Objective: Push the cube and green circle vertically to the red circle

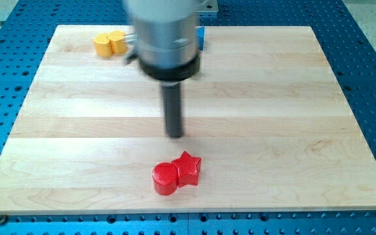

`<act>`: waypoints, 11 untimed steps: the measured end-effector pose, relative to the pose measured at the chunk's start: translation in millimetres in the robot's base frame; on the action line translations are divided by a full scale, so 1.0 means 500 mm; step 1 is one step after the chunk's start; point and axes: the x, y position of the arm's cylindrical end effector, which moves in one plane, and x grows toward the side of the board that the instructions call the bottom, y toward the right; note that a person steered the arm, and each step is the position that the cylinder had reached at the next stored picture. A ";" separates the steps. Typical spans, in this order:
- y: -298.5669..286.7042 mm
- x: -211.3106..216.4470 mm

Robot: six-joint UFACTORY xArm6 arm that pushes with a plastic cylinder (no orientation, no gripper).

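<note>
My tip point(175, 134) is hovering just above the board, beyond the red circle point(165, 179) toward the view's top, touching no block. The red star point(189, 168) is touching the circle's right. A blue block point(201, 38), partly hidden, is sitting far beyond, near two yellow blocks point(109, 44). Only a sliver of the green circle is showing.

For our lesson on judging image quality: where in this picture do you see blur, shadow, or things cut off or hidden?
Camera view: the arm housing at the view's top and my tip are motion-blurred; the red circle and the red star look sharp, casting only soft shadows; the blue block is mostly hidden behind the arm; lighting is even, without glare on the board.
</note>
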 end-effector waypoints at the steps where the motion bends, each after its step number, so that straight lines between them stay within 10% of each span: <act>1: 0.106 -0.182; 3: 0.114 -0.490; 9: -0.294 -0.223; 11: -0.234 -0.131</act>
